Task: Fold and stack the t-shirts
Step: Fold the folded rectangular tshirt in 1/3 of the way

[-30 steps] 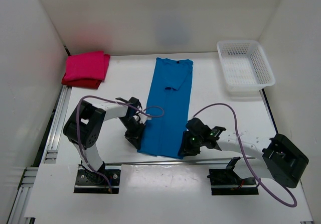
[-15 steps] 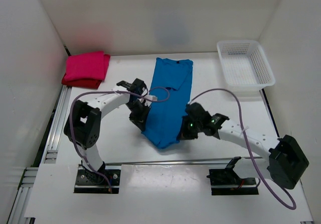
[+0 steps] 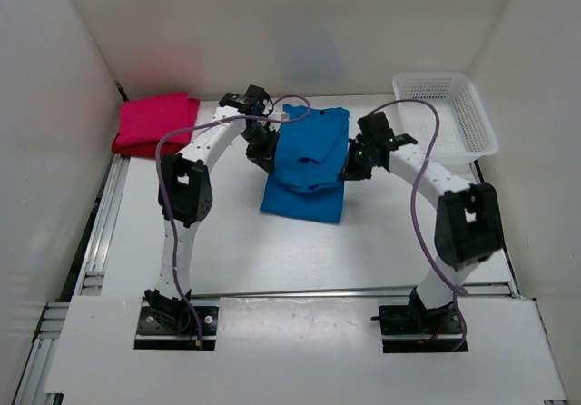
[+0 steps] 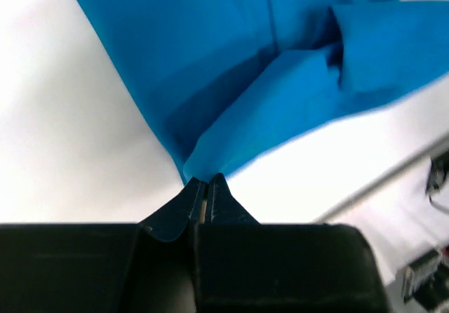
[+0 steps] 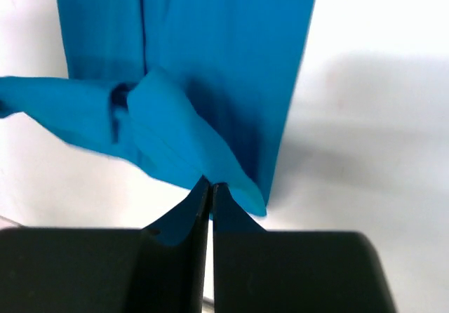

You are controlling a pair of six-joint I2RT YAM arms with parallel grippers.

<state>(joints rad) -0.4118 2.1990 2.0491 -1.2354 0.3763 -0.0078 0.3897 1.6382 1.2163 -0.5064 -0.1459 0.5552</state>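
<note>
The bright blue t-shirt (image 3: 304,173) lies in the middle of the table, its near half lifted and doubled back over the far half. My left gripper (image 3: 263,151) is shut on the shirt's left hem corner (image 4: 200,169). My right gripper (image 3: 349,164) is shut on the right hem corner (image 5: 217,176). Both hold the cloth above the table about midway along the shirt. A magenta-pink t-shirt (image 3: 159,121) lies folded at the far left on top of a dark red t-shirt (image 3: 145,149), of which only an edge shows.
A white mesh basket (image 3: 445,119) stands at the far right corner. White walls close in the table on the left, back and right. A metal rail (image 3: 95,242) runs along the left edge.
Both grippers carried the blue t-shirt's near hem away from the arm bases toward the collar, folding it in half. The right gripper closed on its corner about a second ago.
</note>
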